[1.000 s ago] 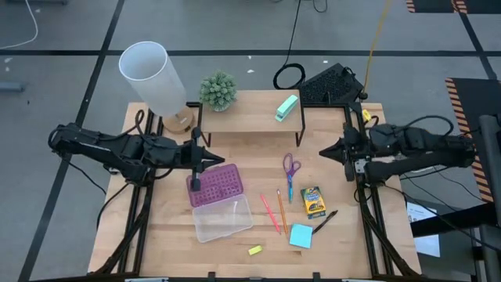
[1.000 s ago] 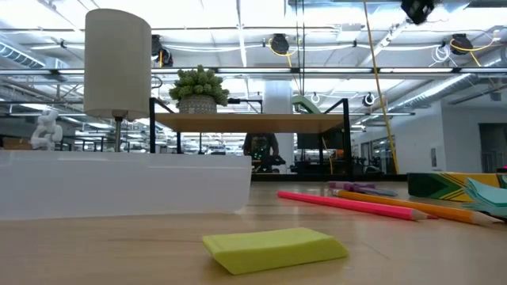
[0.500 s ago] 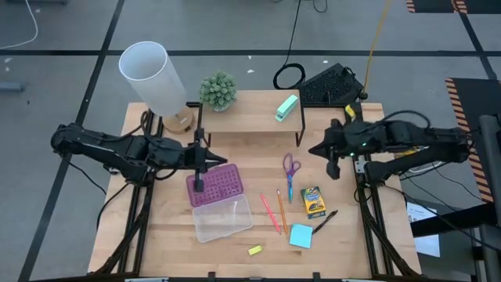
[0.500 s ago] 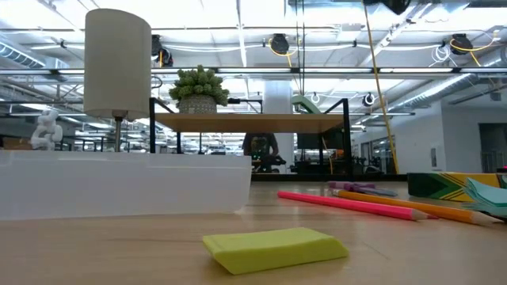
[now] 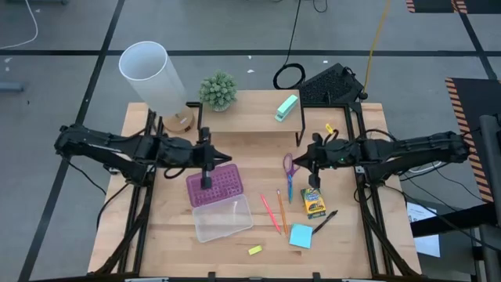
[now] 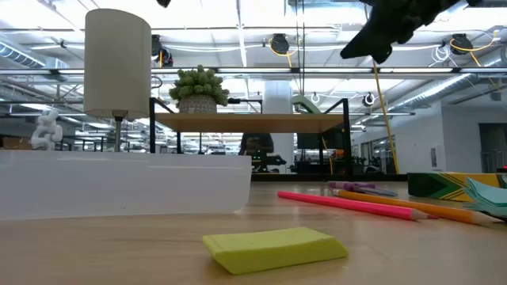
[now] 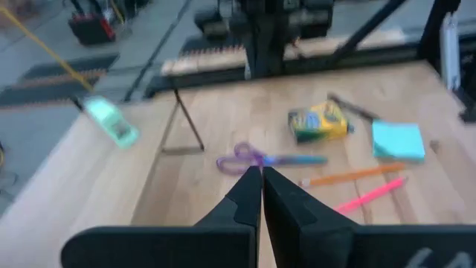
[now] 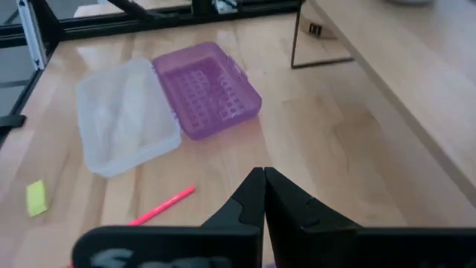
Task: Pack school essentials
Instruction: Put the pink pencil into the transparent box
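The right gripper [image 5: 311, 174], fingers pressed together and holding nothing, hangs well above the purple-handled scissors, behind the yellow-green crayon box [image 5: 313, 201]. The left gripper [image 5: 207, 185], likewise closed and empty, sits over the purple studded lid [image 5: 214, 185] of the open clear plastic case [image 5: 223, 218]. From the crayon box outward: a black pen [image 5: 325, 221] and blue sticky-note pad [image 5: 300, 236] just beside it, pink and orange pencils [image 5: 275, 211] toward the case, a tiny yellow eraser [image 5: 254, 250] farther off.
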### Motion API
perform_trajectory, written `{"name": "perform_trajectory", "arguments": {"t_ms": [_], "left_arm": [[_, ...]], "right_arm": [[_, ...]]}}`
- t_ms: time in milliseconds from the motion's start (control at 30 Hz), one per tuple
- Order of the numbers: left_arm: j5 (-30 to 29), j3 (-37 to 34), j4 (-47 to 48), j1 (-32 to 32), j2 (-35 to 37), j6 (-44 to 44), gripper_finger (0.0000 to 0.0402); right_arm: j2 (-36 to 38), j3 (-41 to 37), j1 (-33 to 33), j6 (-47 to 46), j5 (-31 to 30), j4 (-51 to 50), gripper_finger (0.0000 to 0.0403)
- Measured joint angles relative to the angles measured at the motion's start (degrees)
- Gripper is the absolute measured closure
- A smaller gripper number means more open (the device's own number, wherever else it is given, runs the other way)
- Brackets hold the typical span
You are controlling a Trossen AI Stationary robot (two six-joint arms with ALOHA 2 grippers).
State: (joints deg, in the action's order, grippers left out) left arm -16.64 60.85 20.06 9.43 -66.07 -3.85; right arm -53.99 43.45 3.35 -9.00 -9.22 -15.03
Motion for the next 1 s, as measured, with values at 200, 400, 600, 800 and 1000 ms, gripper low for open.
{"name": "perform_trajectory", "arguments": {"t_ms": [200, 400, 600, 800, 1000], "left_arm": [[0.09, 0.01, -1.07, 0.40, -4.09, 1.19, 0.0382], [0.15, 0.01, -1.80, 0.23, -7.37, 0.20, 0.0382], [3.08, 0.01, -5.77, 0.19, -10.42, -2.71, 0.0382], [6.21, 1.67, -6.92, -0.26, -12.43, -3.84, 0.0382], [8.14, 1.78, -6.94, -0.25, -12.58, -3.57, 0.0380]], "right_arm": [[0.05, -1.17, -2.47, 2.19, -0.23, 4.53, 0.0403], [-0.12, -1.17, -3.39, 1.88, 0.12, 3.59, 0.0403], [-0.18, -1.17, -3.39, 0.77, 0.26, 2.60, 0.0403], [-0.18, -1.15, -3.34, 0.73, 0.42, 1.11, 0.0403], [-0.18, -1.15, -3.33, 0.98, 0.45, -1.09, 0.0403]]}}
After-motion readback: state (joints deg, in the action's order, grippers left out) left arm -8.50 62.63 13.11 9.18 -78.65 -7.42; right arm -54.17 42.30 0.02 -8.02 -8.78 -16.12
